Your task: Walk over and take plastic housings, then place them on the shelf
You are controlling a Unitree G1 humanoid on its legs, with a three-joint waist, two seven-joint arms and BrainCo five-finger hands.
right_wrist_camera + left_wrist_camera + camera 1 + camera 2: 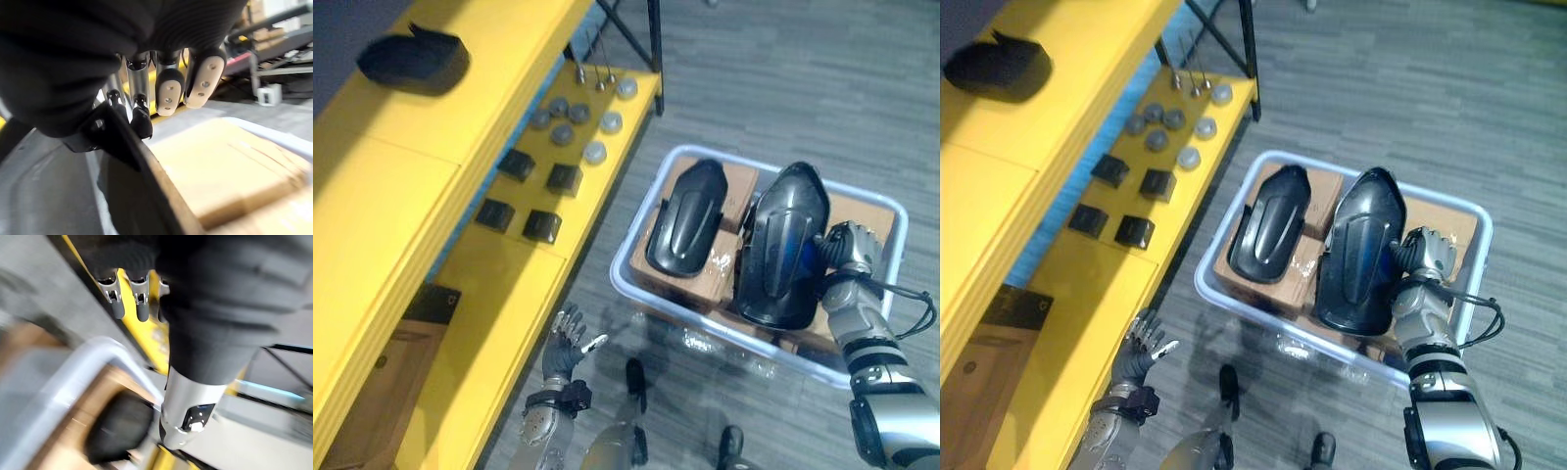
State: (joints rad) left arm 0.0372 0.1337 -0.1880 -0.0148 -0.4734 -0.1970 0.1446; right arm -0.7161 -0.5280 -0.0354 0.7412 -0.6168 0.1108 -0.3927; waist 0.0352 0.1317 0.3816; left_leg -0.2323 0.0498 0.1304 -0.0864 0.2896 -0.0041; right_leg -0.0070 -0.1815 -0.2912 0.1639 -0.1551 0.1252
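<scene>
Right hand (849,250): your fingers curl over the right housing (781,245), in the bin (615,277).
Left hand (565,348): open, empty, beside the shelf (509,294).

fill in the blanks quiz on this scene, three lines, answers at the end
1. The smaller housing and the larger housing lie on ___ boxes in the pale bin.
2. The right hand curls its fingers over the larger housing's rim, while the left hand, low beside the shelf, is ___.
3. A third housing lies on top of the ___ shelf.

Missing words: cardboard; open; yellow
</scene>
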